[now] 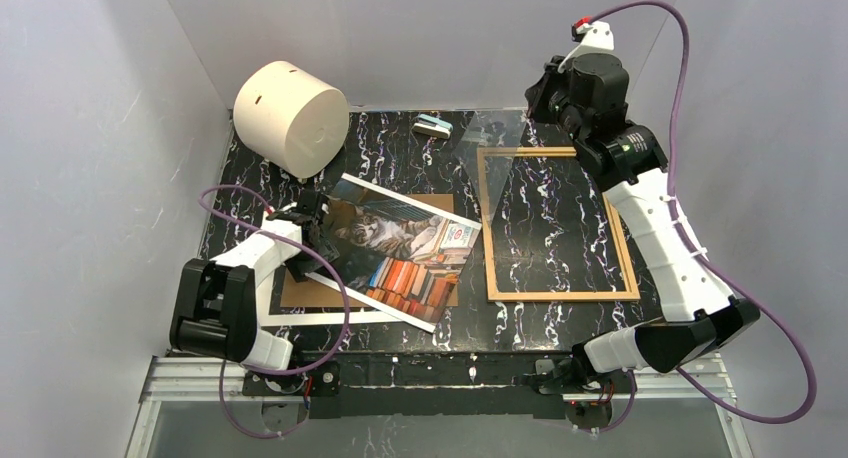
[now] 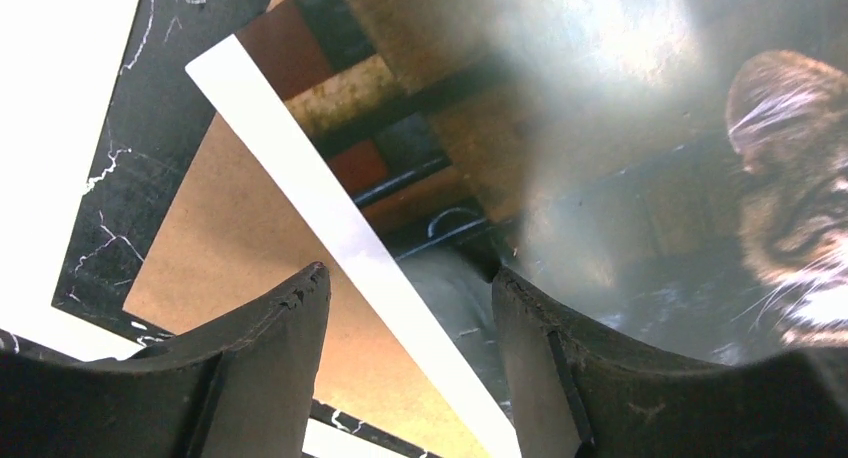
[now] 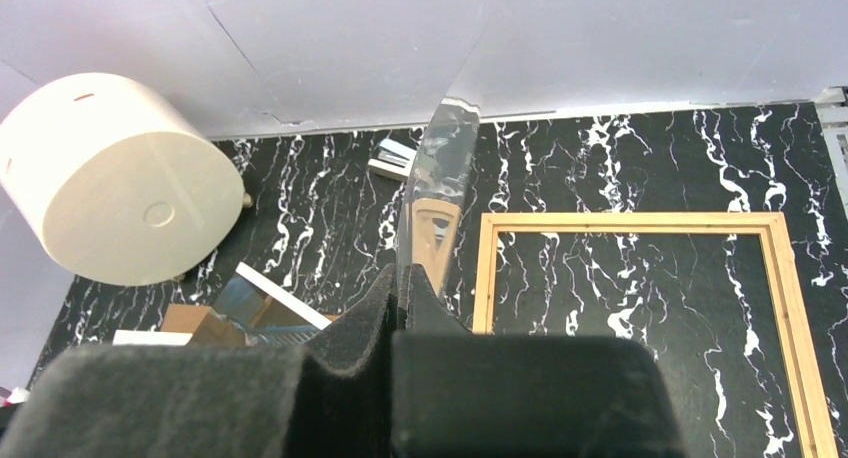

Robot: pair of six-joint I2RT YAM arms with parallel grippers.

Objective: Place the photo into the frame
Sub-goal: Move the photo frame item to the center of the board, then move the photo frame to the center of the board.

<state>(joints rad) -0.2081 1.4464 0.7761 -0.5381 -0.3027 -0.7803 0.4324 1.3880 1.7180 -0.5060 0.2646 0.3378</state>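
The left pincer stands with its jaws apart, one dark finger on each side of the white-bordered edge of the photo, and nothing is pinched between them. In the overhead view this pincer sits at the photo's left edge, low over the counter. The print shows a grey-and-white cat above stacked orange and red books and lies askew on the left half of the counter. It covers much of a brown backing board, which in turn rests on a white mat sheet whose strip shows along the near side. The right pincer is closed tight on a clear pane, gripped by one edge. The pane rises from between the fingers and hangs over the far part of the counter. Just beside and below the pane lies the frame, flat on the right half of the counter. Its thin light wooden rails enclose bare black marbled surface, and it lies just right of the photo without touching it. At the far left corner a large cream cylinder lies on its side, and a small pale object, too small to identify, sits near the back wall.
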